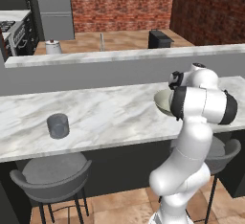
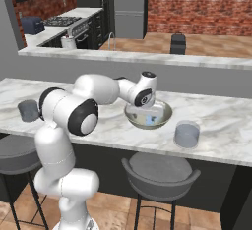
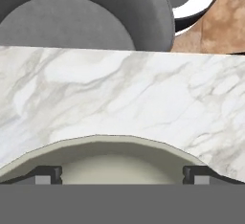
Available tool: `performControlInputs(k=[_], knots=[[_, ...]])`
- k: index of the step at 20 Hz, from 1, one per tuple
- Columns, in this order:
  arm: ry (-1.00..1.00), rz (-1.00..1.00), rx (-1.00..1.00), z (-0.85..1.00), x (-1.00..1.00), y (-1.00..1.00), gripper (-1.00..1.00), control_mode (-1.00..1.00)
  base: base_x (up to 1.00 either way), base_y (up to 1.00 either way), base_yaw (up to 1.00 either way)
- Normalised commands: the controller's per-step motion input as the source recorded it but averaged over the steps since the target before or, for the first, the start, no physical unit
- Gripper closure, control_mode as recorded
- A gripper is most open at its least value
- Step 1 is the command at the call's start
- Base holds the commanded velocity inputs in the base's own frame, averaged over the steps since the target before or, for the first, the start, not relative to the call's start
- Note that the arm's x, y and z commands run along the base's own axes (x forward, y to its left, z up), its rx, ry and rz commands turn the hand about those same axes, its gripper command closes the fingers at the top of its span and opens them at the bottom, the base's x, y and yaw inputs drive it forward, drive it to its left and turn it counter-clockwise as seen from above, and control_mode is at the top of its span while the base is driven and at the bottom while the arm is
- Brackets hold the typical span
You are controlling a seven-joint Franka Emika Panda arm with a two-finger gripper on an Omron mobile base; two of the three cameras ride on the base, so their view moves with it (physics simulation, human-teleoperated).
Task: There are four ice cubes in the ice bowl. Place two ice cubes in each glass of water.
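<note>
Tool (image 3: pixel 122 174) spread wide, holding nothing, over ice bowl (image 3: pixel 95 141) rim, bare marble counter (image 3: pixel 143 94) beyond.

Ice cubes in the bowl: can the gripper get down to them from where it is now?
Probably yes. The gripper sits over the ice bowl, fingers spread wide, nothing between them and the ice cubes.

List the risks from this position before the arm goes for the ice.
The tool hangs open over the ice bowl, near its rim; a careless descent could tip it. The ice cubes lie bunched together, so it may grab two. The glasses stand far apart, so a cube could drop in transit.
</note>
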Motion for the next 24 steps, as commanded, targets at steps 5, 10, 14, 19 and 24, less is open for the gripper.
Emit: performControlInputs(k=[5, 10, 14, 19, 24], knots=[[0.0, 0.07, 0.0, -0.09, 0.2, -0.07, -1.0, -1.0, 0.0, 0.0, 0.0], [0.0, 0.0, 0.0, -0.25, 0.01, -0.35, -1.0, -1.0, 0.0, 0.0, 0.0], [-0.01, 0.0, 0.0, -0.17, 0.0, -0.39, -1.0, -1.0, 0.0, 0.0, 0.0], [-0.04, 0.01, 0.0, -0.09, 0.02, -0.09, -1.0, -1.0, 0.0, 0.0, 0.0], [-0.03, 0.03, 0.0, -0.11, 0.02, 0.0, -1.0, -1.0, 0.0, 0.0, 0.0]])
